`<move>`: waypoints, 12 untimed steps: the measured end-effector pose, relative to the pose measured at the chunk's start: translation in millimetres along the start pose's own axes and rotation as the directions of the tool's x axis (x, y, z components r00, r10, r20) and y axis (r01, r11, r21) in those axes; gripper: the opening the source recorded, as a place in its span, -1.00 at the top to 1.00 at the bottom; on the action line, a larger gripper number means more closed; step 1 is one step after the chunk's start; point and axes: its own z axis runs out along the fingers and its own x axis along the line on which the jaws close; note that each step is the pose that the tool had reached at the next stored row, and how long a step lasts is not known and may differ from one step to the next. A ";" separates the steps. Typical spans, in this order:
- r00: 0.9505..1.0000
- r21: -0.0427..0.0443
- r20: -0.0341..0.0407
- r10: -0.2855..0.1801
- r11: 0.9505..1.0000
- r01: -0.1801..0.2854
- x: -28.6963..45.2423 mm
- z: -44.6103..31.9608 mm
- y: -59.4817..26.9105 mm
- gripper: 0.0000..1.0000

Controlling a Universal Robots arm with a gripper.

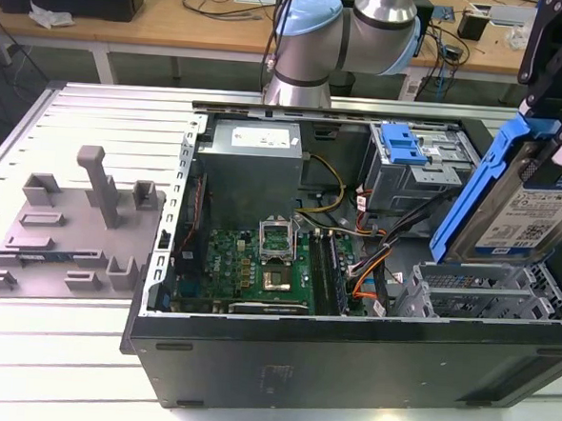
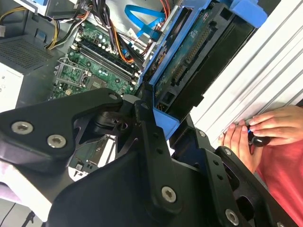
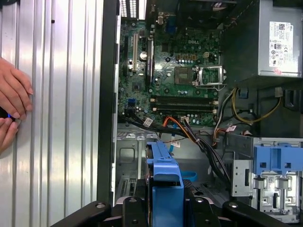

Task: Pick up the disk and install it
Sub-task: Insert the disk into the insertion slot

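The disk [image 1: 510,210], a silver drive with a white-and-blue label in a bright blue carrier frame, hangs tilted on edge over the right end of the open computer case [image 1: 348,367]. My gripper [image 1: 544,150] is shut on its upper part. Below it sits the grey metal drive bay [image 1: 476,299]. In the second wrist view the disk [image 2: 189,61] shows its green circuit side and connector between my black fingers [image 2: 151,137]. In the first wrist view the blue frame edge of the disk [image 3: 164,182] stands out from my gripper [image 3: 163,208] over the bay.
Inside the case lie the motherboard [image 1: 259,262], the power supply [image 1: 255,161], bundled cables [image 1: 373,264] and a blue latch plate on a grey cage [image 1: 404,146]. A curved blue cable [image 2: 142,14] lies near the bay. A person's hands [image 3: 12,104] rest on the ribbed table beside the case. A grey fixture [image 1: 70,226] sits at the exterior view's left.
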 end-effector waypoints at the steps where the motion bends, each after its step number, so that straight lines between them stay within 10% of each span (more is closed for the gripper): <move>1: 1.000 0.000 0.000 0.000 1.000 0.000 0.1 0.3 0.0 0.26; 12: 1.000 0.000 0.000 0.000 1.000 0.000 1.2 4.6 -0.1 0.26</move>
